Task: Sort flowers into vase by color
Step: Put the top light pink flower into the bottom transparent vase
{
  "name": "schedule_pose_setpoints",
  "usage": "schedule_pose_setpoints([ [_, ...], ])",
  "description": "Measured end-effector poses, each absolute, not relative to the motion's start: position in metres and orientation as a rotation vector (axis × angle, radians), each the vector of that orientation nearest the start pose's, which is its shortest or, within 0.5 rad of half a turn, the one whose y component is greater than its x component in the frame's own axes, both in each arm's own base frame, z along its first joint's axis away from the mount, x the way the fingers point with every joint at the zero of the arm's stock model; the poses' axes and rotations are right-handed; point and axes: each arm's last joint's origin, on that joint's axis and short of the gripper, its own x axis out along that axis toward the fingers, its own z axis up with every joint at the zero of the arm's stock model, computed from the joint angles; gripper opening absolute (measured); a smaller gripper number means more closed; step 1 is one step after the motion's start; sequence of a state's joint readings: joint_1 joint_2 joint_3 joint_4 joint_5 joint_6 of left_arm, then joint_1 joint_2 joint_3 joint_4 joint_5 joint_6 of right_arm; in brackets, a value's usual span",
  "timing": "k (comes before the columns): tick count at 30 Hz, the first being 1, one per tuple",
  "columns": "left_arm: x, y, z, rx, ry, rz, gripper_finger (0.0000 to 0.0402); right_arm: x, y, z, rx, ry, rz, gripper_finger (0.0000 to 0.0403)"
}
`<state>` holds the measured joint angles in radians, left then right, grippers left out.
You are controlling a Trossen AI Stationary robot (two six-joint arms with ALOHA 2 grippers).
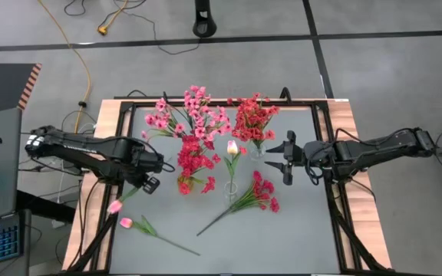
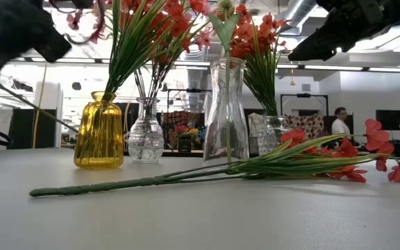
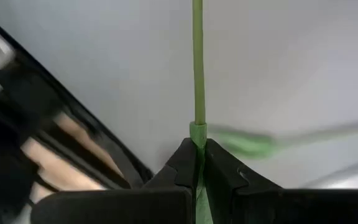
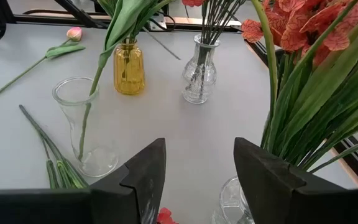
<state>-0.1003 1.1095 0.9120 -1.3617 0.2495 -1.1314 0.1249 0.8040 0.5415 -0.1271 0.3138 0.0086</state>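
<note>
A red sprig (image 2: 269,165) lies across the foreground of the low view, its long thin stem likely light and springy, its blossoms soft; the bare stem is the sensible place to pinch. At lower left of the high view, the left gripper (image 1: 149,182) is pressed together on the stem of a pink tulip (image 1: 115,206), with another tulip (image 1: 126,223) on the table (image 1: 305,230) nearby. The right gripper (image 1: 288,157) hangs spread at centre right, beside the vases (image 4: 86,127), which look fragile. No brands or writing can be read.
</note>
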Motion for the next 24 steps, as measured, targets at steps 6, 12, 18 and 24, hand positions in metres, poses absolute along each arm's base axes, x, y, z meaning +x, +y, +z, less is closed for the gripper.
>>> schedule_pose_setpoints([
  [6, 0.156, -0.041, 0.278, -1.133, 1.608, 0.522, 0.0000, 0.177, 0.013, 0.252, -0.076, 0.379, -0.188, 0.0217],
  [12, 0.153, -0.058, 0.291, -1.287, 1.706, 0.485, 0.0000, 0.180, 0.020, 0.258, -0.074, 0.310, -0.151, 0.0217],
  [18, 0.155, -0.075, 0.297, -1.442, 1.816, 0.396, 0.0000, 0.192, 0.039, 0.260, -0.152, 0.228, -0.057, 0.0217],
  [24, 0.171, -0.089, 0.305, -1.549, 1.721, 0.237, 0.0000, 0.210, 0.064, 0.254, -0.235, 0.159, 0.036, 0.0217],
])
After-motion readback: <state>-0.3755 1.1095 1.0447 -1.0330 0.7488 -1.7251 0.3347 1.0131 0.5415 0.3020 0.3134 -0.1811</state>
